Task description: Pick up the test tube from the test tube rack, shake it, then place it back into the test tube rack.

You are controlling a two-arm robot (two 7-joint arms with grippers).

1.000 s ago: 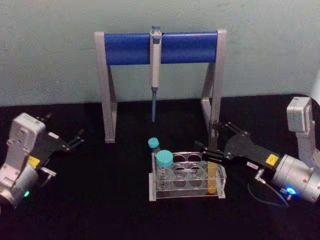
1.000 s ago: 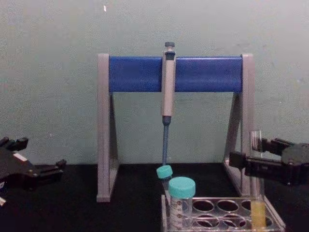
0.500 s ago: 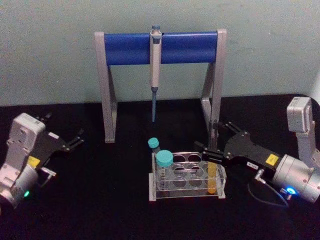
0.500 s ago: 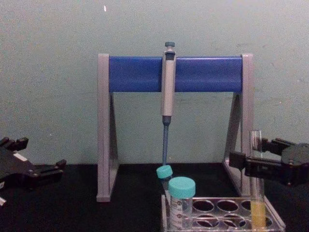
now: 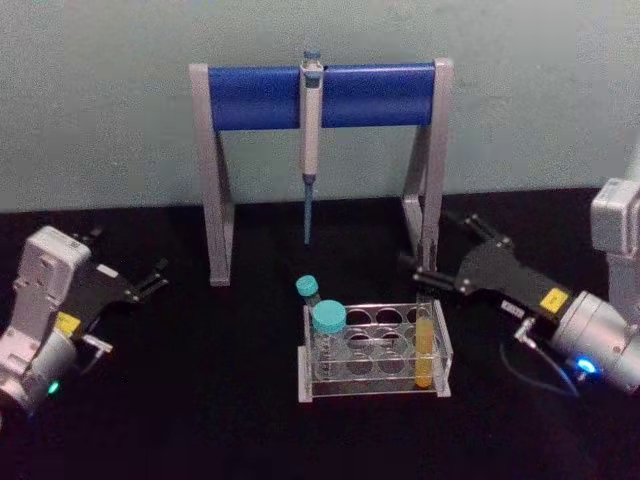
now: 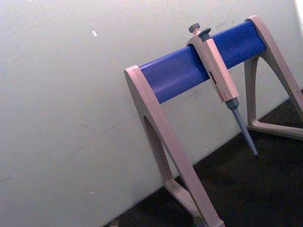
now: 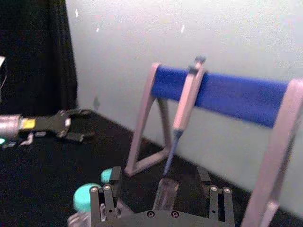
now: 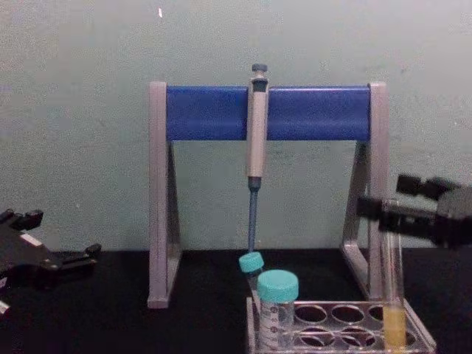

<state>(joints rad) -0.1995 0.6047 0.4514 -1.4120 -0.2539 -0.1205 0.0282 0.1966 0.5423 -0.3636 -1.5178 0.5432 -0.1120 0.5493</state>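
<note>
Here the test tube stands upright in the right-hand front hole of the test tube rack, low and right of centre in the head view, its yellow-orange liquid pooled at the bottom. The right gripper sits just above and right of it, jaws apart and clear of the glass. The left gripper rests at the left edge, jaws apart. Two teal-capped tubes occupy the rack's left end. Behind, a pipette hangs from the blue-barred stand.
</note>
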